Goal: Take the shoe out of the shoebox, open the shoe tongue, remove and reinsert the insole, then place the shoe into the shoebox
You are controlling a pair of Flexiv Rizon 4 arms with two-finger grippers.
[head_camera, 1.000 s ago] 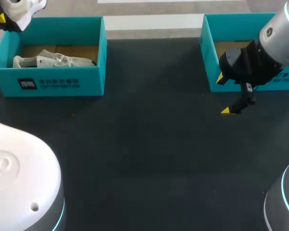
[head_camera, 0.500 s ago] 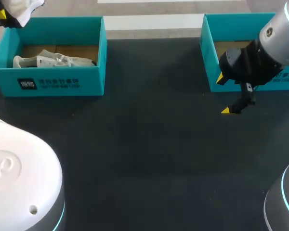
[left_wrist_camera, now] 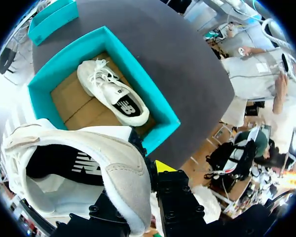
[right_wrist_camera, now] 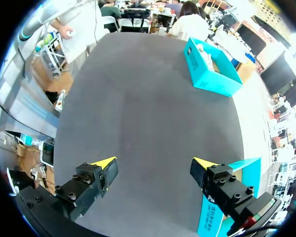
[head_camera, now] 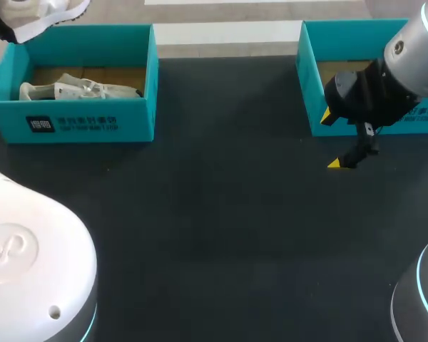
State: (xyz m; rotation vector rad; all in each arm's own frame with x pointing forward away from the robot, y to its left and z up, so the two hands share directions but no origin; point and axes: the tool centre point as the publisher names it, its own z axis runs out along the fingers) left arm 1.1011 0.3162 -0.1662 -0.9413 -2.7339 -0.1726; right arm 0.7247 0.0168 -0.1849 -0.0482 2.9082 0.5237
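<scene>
Above the desk's far-left corner, a white shoe hangs out of its box.

Left hand is clenched on the white shoe at its heel collar and holds it over the far wall of the left shoebox. At that height the sole is above the walls, probably so it can be carried out for the tongue and insole work. A second shoe lies inside that box. Between the two boxes, the desk offers a wide dark stretch for setting down. Right hand hangs released with its fingers spread, high over the desk just in front of the right shoebox near the far-right corner, likely waiting to assist. That box's near wall is its closest obstacle.
</scene>
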